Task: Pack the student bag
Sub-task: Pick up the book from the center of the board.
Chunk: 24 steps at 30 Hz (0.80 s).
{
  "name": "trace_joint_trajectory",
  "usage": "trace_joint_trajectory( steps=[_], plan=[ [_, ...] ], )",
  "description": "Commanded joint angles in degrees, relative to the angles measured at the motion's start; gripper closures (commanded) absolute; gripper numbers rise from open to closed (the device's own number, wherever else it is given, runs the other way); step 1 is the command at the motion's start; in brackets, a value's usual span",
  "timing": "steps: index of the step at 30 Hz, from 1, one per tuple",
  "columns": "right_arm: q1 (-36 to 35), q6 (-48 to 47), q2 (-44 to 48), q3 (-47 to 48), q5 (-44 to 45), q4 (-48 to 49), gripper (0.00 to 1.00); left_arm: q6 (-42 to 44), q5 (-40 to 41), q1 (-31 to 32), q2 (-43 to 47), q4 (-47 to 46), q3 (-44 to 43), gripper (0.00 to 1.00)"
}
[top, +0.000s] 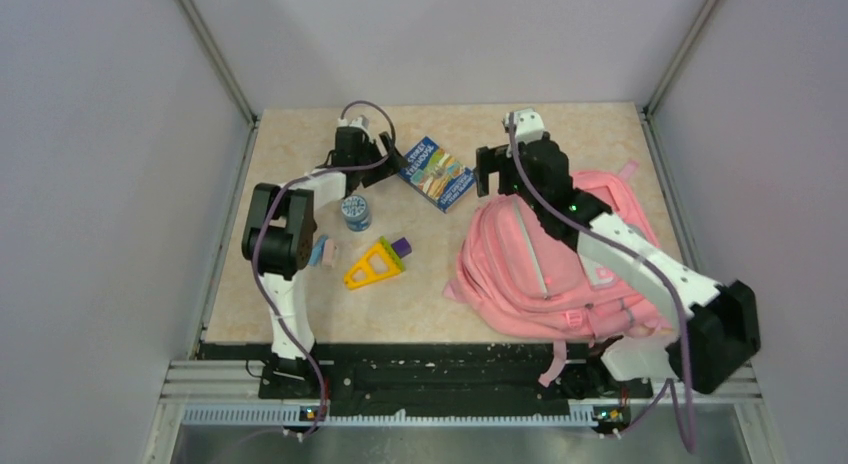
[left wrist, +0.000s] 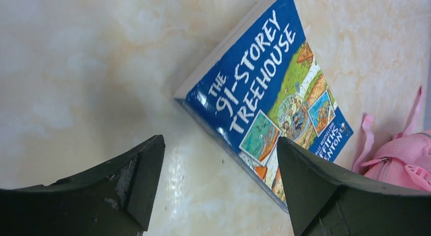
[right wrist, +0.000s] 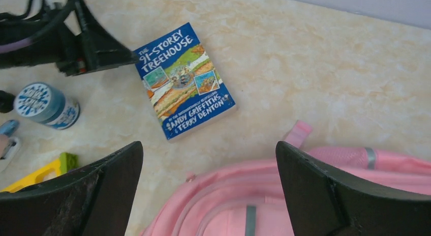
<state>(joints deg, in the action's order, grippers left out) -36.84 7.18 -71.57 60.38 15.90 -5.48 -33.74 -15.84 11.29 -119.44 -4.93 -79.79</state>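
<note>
On the beige table (top: 420, 309), the soft pink fabric backpack (top: 530, 274) slumps limp; I'd pinch its top loop (right wrist: 300, 133). The left gripper (left wrist: 219, 144) and right gripper (right wrist: 208, 159) gape, empty.

The student bag (top: 500, 276) is pink, the book (top: 436, 174) blue.

On the beige worktop (top: 420, 304), the blue paperback book (top: 436, 174) lies between the round blue tin (top: 355, 213) and the pink fabric backpack (top: 520, 274).
</note>
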Motion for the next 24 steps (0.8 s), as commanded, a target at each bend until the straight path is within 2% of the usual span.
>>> trace_joint_trajectory(
  steps=[1, 5, 8, 12, 18, 24],
  plan=[
    [7.75, -1.51, -14.16, 11.22, -18.61, -1.58, 0.01, -6.97, 1.8, 0.99, 6.55, -14.12, 8.7, 0.14],
    [12.14, -4.27, -30.94, 24.68, -24.8, -6.86, 0.01, -12.4, -2.39, 2.21, 4.57, -20.02, 10.54, 0.15],
    [14.34, -5.83, -40.46, 32.51, -30.06, -9.6, 0.01, -16.25, -6.58, 2.48, 1.47, -25.03, 10.18, 0.25],
    [16.08, -6.81, -51.1, 43.34, -34.71, -14.98, 0.02, -16.52, -6.87, 3.15, -0.4, -25.36, 9.06, 0.25],
    [17.26, -8.41, -60.32, 52.97, -41.38, -20.64, 0.03, -13.05, -4.46, 3.88, -0.07, -20.9, 8.99, 0.24],
    [17.33, -9.23, -66.93, 60.41, -46.74, -27.15, 0.04, -10.35, 2.21, 4.56, 2.59, -16.02, 11.67, 0.2]
  ],
)
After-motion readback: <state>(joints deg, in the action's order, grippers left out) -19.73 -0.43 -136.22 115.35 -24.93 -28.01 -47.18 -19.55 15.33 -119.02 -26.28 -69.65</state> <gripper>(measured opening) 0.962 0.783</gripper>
